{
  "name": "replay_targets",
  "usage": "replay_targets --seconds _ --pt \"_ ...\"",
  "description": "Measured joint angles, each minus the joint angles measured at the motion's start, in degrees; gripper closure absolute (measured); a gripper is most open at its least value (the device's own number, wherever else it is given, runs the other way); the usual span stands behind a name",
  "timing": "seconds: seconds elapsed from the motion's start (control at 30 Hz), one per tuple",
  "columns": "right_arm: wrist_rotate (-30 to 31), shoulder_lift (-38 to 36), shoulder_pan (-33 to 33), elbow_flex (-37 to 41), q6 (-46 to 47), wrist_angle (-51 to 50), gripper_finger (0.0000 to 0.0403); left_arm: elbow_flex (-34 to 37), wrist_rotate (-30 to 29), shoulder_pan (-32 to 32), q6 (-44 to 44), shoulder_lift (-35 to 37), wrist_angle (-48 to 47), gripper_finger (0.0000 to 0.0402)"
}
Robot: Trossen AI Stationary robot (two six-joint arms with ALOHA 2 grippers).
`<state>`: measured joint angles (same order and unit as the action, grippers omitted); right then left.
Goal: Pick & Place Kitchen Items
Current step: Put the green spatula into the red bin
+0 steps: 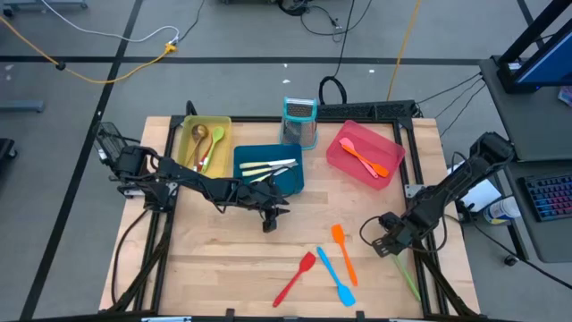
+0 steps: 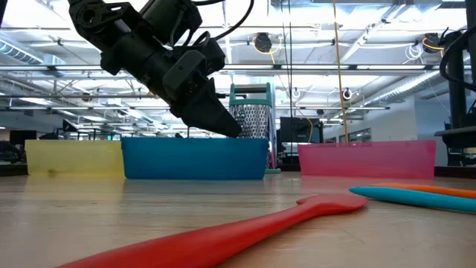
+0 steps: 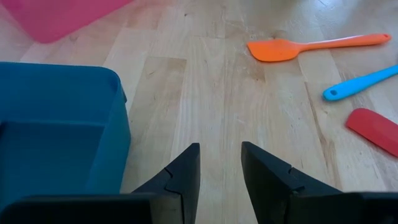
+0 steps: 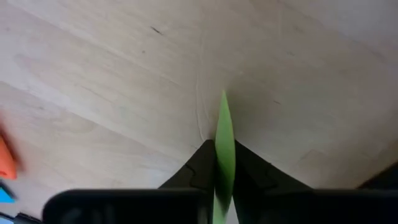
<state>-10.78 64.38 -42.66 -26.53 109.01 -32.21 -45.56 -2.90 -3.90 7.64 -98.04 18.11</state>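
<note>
A: Rt gripper point(image 4: 222, 163) down at the table's right edge, fingers pinched onto the green spatula point(image 4: 223, 134) — edge-on in the wrist view, thin blade squeezed between both pads

B: Held for sure?

A: Looked clamped, both fingers touching it. From above, green handle point(image 1: 407, 275) trailing out below the gripper twd the table's front-right. Couldn't tell if lifted yet or flat on the wood

B: Handling?

A: Judged light, slim, prob. silicone over a stiff core — blade likely to flex, bit slippery. Gripped near one end, so likely to droop or swing on the lift. Better taken nearer mid-handle

B: Left side?

A: Left gripper point(image 3: 221, 165) hovering just off the blue tray point(image 3: 62, 124) corner, fingers part-open w/ bare wood showing between, nothing held

B: Rest of the items?

A: Orange spatula point(image 1: 344, 250), blue spatula point(image 1: 335, 275), red spatula point(image 1: 295, 279) loose on the table front-centre, near each other. Cream-handled knives point(image 1: 268, 167) in the blue tray, spoons point(image 1: 207, 143) in the yellow tray point(image 1: 189, 125), an orange and a pink spatula in the pink tray point(image 1: 393, 143). Grater point(image 1: 300, 121) between blue and pink trays, not part of the job
</note>
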Motion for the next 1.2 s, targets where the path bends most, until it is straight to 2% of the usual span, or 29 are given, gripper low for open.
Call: replay_targets --seconds 0.1,0.27,0.4,0.47,0.63,0.97,1.13,1.2 --pt "3.83 -1.44 -0.06 -0.27 -0.68 0.55 0.0378 0.00 0.00 0.01 0.00 0.00 0.03 0.0282" --pt "17.36 -4.92 0.34 -1.70 -4.01 2.00 0.0387 0.00 0.00 -0.01 0.27 0.00 0.09 0.0282" --pt "27.70 -7.37 1.94 -1.94 -11.27 5.39 0.0386 0.00 0.00 -0.01 1.44 0.00 0.13 0.0282" --pt "30.93 -8.22 3.35 -1.96 -16.15 7.12 0.0382 0.00 0.00 -0.01 1.97 0.00 0.12 0.0282" --pt "37.28 -10.02 8.80 -1.96 -32.10 15.31 0.0384 0.00 0.00 -0.01 4.04 0.00 0.12 0.0282" --pt "41.36 -16.64 23.75 -1.95 -77.60 38.29 0.0385 0.00 0.00 -0.01 6.76 0.00 0.13 0.0282" --pt "50.01 -19.34 30.12 -1.96 -93.43 45.60 0.0385 0.00 -0.02 -0.01 8.17 0.00 0.13 0.0282" --pt "51.65 -20.18 32.29 -1.96 -98.54 48.47 0.0385 0.00 -0.02 0.01 8.19 0.00 0.15 0.0282"
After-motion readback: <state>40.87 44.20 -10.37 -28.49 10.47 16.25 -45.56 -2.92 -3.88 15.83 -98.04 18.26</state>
